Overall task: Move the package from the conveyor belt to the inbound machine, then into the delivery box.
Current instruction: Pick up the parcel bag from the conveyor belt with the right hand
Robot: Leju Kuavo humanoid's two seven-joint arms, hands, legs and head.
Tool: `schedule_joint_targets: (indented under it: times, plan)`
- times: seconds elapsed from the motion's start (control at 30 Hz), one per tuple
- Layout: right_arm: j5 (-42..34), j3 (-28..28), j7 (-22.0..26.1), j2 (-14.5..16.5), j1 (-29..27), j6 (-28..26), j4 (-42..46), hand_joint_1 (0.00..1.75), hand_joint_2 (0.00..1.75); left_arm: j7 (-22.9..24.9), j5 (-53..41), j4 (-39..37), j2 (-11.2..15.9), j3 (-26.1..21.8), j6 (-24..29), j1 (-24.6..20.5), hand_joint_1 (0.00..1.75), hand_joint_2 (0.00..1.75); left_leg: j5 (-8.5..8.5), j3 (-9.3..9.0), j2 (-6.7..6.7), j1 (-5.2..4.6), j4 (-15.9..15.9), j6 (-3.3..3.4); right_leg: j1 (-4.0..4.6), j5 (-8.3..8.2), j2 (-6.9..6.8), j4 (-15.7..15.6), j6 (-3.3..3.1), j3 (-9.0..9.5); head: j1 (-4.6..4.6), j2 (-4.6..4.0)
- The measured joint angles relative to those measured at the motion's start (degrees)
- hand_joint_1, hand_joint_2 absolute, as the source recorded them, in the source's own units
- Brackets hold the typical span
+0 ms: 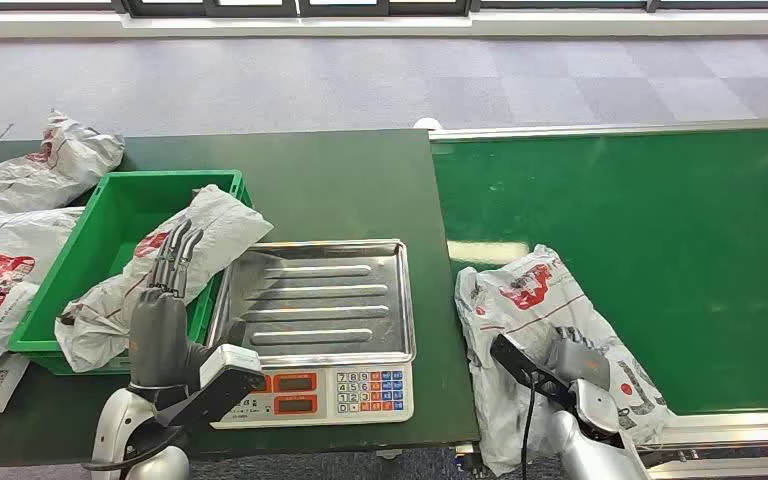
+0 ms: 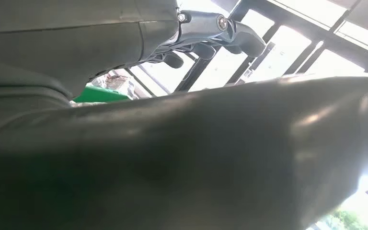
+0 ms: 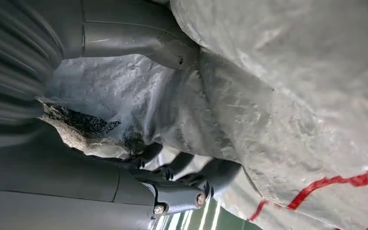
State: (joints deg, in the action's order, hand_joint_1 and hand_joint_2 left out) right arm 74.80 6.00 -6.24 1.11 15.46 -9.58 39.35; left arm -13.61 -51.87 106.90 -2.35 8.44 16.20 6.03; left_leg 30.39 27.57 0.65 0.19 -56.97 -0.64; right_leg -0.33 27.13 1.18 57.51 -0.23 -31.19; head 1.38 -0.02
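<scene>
A white package with red print (image 1: pixel 535 305) lies on the green conveyor belt (image 1: pixel 660 230), near its front edge beside the table. My right hand (image 1: pixel 577 362) rests on the package's near part. In the right wrist view the thumb (image 3: pixel 139 45) and fingers (image 3: pixel 191 172) close around a fold of the package (image 3: pixel 278 96). My left hand (image 1: pixel 163 315) is raised with its fingers straight and apart, holding nothing, in front of a second package (image 1: pixel 195 245) that lies across the green bin's edge. The inbound scale (image 1: pixel 322 385) carries a bare metal tray (image 1: pixel 320 300).
The green bin (image 1: pixel 110 225) stands left of the scale on the dark table (image 1: pixel 340 180). Several more white packages (image 1: pixel 20 200) are piled at the table's left end. Grey floor lies beyond the table. A sliver of the green bin (image 2: pixel 98 94) shows past my left hand (image 2: pixel 172 158).
</scene>
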Motion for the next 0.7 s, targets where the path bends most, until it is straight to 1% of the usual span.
schedule_joint_targets:
  times: [0.07,0.2,0.27,0.43,0.57,0.7]
  plan:
    - [0.9,-0.34,-0.74,-0.06,0.0,-0.63,-0.12,1.75,1.75,-0.07,0.04,0.0,-0.02,0.0,0.0,-0.01,0.0,0.0,0.01,-0.11,0.02,0.0,-0.01,0.01,0.0,0.0,0.0,-0.01,0.0,0.01,0.01,0.0]
    - [6.02,-1.79,-4.64,-0.43,-0.84,-4.77,0.11,1.75,1.75,-0.5,0.13,0.04,-0.23,-0.02,-0.08,-0.02,0.0,0.0,-0.05,-0.22,0.25,-0.02,-0.09,0.08,-0.03,-0.09,-0.13,-0.01,0.1,-0.03,0.0,0.0]
    - [7.97,-2.08,-5.32,-0.49,-1.67,-5.64,1.25,1.75,1.75,-0.75,0.24,0.07,-0.29,-0.02,-0.11,-0.01,0.0,0.0,-0.06,-0.13,0.32,-0.02,-0.11,0.08,-0.04,-0.09,-0.19,-0.01,0.11,-0.08,0.0,0.0]
    - [10.06,-2.21,-4.99,-0.63,-3.57,-5.46,5.02,1.75,1.75,-1.56,1.22,0.11,-0.3,-0.03,-0.1,0.09,0.0,0.0,-0.06,0.13,0.35,-0.03,-0.11,0.08,-0.06,-0.08,-0.22,-0.01,0.12,-0.33,0.0,0.0]
    - [10.21,-1.85,-4.07,-0.92,-4.41,-7.0,7.12,1.75,1.75,-2.07,1.5,0.2,-0.31,-0.07,0.04,0.43,0.0,0.0,-0.06,0.23,0.35,-0.03,-0.1,0.08,-0.06,-0.08,-0.22,0.0,0.12,-0.42,0.0,0.0]
    - [8.82,-0.62,-1.15,-1.54,-5.34,-8.41,13.18,1.75,1.75,-2.83,2.19,0.56,-0.31,-0.07,0.47,1.28,0.0,0.0,-0.07,0.78,0.32,-0.03,-0.1,0.08,-0.1,-0.09,-0.21,0.02,0.12,-0.62,0.01,0.0]
